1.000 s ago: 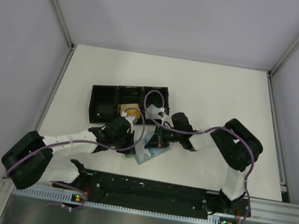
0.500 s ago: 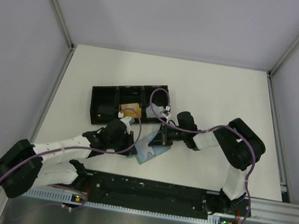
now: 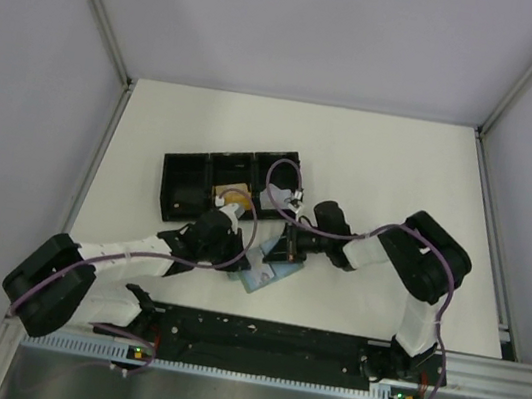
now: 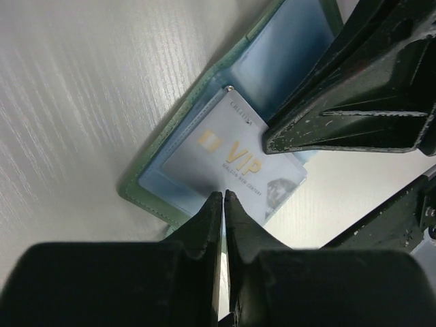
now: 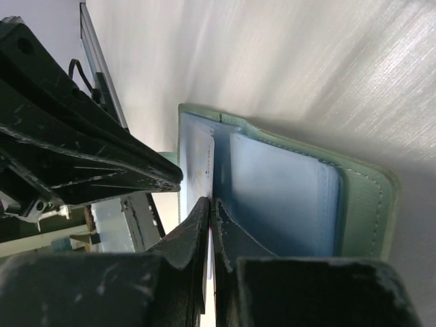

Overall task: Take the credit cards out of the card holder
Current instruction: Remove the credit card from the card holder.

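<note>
The card holder (image 3: pixel 256 277) lies open on the table in front of the black tray, pale blue sleeves inside a green rim (image 4: pixel 178 117) (image 5: pixel 364 197). A silvery-grey VIP credit card (image 4: pixel 235 160) sticks partly out of a sleeve; it shows as a narrow strip in the right wrist view (image 5: pixel 199 160). My left gripper (image 4: pixel 223 194) (image 3: pixel 228 246) is shut, its tips on the card's near edge. My right gripper (image 5: pixel 212 201) (image 3: pixel 283 251) is shut, its tips on the holder beside the card. A tan card (image 3: pixel 234 197) lies in the tray.
The long black three-compartment tray (image 3: pixel 182 186) stands just behind the holder. The two grippers nearly touch over the holder; the right fingers (image 4: pixel 340 102) fill the left wrist view's upper right. White table lies all around, with metal frame rails at its edges.
The left arm's elbow dropped toward the near edge, then came back up. Both grippers stayed shut over the holder, which shifted only slightly.
</note>
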### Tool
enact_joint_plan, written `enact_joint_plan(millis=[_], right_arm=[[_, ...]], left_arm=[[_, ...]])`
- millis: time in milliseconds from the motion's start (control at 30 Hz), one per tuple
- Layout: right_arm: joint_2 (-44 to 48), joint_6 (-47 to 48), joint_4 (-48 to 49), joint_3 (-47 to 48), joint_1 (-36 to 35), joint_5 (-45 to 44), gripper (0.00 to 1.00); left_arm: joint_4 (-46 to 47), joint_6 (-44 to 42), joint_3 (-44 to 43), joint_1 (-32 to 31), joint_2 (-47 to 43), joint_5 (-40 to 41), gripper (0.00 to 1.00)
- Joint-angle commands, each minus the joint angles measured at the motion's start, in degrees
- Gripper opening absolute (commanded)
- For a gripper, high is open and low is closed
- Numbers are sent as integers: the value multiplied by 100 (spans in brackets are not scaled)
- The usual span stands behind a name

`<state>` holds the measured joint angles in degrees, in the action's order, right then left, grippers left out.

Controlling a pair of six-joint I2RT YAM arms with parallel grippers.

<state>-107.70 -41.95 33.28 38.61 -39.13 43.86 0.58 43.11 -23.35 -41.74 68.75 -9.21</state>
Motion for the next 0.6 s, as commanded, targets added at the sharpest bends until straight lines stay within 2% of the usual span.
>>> enact_joint_plan(millis=[0, 167, 567], right_arm=[[162, 30, 223, -20, -94, -70, 0], [179, 56, 179, -20, -103, -97, 0], [575, 328, -401, -64, -103, -536, 0]], left_arm=[[294, -128, -178, -28, 173, -2, 6], [14, -250, -231, -28, 358, -63, 0], [-1226, -690, -407, -177, 516, 95, 0]])
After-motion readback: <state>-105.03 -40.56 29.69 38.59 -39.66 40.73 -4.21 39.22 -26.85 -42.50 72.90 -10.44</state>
